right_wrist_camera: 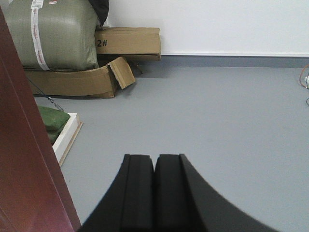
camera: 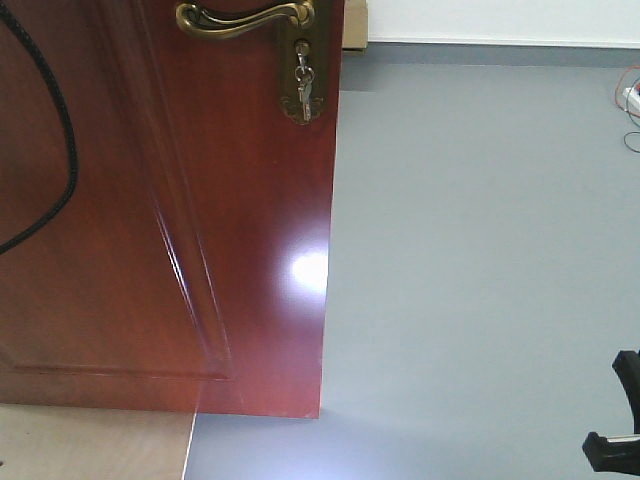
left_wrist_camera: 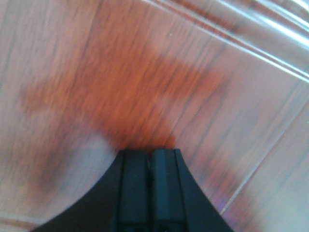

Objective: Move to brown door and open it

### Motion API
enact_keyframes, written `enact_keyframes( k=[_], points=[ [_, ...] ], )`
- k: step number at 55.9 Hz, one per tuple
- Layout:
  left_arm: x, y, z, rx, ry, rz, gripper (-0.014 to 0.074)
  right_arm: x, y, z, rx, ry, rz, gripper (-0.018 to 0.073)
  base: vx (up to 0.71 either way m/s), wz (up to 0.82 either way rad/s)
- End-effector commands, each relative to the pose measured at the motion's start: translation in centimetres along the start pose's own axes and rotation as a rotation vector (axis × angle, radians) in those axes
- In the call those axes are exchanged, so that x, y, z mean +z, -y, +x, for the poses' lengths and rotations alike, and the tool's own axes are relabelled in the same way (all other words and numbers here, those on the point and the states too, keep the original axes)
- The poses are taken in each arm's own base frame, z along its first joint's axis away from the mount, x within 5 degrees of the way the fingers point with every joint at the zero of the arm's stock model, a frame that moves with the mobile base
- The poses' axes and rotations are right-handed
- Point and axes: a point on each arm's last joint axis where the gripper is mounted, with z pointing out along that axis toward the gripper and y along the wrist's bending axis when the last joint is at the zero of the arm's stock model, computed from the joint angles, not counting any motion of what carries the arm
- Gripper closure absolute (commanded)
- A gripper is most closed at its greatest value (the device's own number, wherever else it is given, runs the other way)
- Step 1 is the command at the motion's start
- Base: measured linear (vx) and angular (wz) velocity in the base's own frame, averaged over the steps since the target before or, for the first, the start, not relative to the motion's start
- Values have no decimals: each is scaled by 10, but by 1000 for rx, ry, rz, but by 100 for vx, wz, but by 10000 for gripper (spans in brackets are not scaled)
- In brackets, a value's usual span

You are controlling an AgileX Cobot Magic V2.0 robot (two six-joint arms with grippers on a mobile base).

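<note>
Glossy reddish-brown wood filled the left half of your front view: the brown door [camera: 170,220] stood close ahead, its free edge running down the middle of the frame with grey floor [camera: 480,260] to the right of it. A door like that would have felt heavy and stiff, and its polished face looked too slick for you to push without sliding. Your best hold was the brass handle [camera: 245,18] at the top edge of the view, with the lock plate and hanging keys [camera: 303,85] just below it; the keys were small and loose, so you would have wanted to stay off them.

Your left gripper [left_wrist_camera: 150,159] was clenched, fingers together, pointed straight at the door's face and very near it; whether it touched, you could not tell through the blur. Your right gripper [right_wrist_camera: 154,166] was also clenched on nothing, held low and level past the door's edge, aimed across open floor toward the cardboard boxes [right_wrist_camera: 87,72] and a green sack [right_wrist_camera: 55,34] by the far wall. A black cable [camera: 55,130] hung in front of the door at left.
</note>
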Motion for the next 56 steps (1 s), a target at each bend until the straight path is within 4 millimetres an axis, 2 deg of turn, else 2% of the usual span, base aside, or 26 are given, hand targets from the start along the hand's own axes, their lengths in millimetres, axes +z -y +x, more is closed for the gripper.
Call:
enact_keyframes(
  k=[1,13,28,42,50,56],
  points=[
    [-15,11,-22,70,141,62,603,0,1,-6,-9,77,6,559,0,0],
    [-13,14,-23,391,190,71,603,0,1,-6,-9,77,6,559,0,0],
    [-13,17,-24,494,205,91,603,0,1,-6,-9,77,6,559,0,0],
    [-13,12,-18,557,126,52,603,0,1,-6,-9,77,6,559,0,0],
    [-34,6,-14,626,88,8,603,0,1,-6,-9,77,6,559,0,0],
    [-60,-1,-4,668,125,4,603,0,1,-6,-9,77,6,559,0,0]
  ],
)
